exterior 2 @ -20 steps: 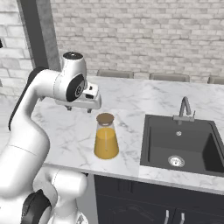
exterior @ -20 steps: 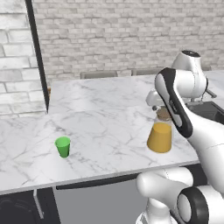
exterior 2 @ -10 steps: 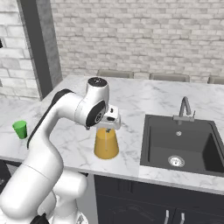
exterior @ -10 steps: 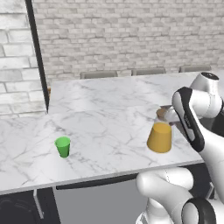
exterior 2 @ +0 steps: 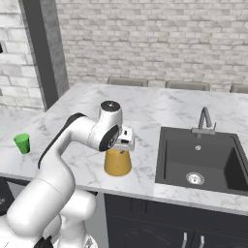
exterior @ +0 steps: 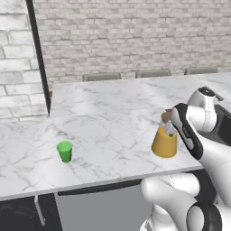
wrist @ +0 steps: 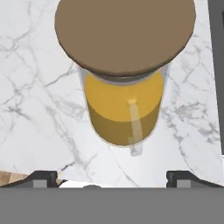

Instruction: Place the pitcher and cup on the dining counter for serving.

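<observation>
Now the end effector (wrist: 112,177) hangs at the pitcher's near side, by its handle, fingers spread wide, holding nothing; the cup (exterior: 65,151) stands well apart at nine o'clock on the surface (exterior: 113,122).

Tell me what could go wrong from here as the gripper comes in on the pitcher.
1. The gripper is open, at the pitcher's near side, by the handle; the wide brown lid sits beyond the fingers, so reaching too far in could strike it and tip the pitcher.
2. The handle is thin clear glass and hard to see; a grip there might slip.
3. The pitcher stands near the sink edge; a push could send it in.
</observation>
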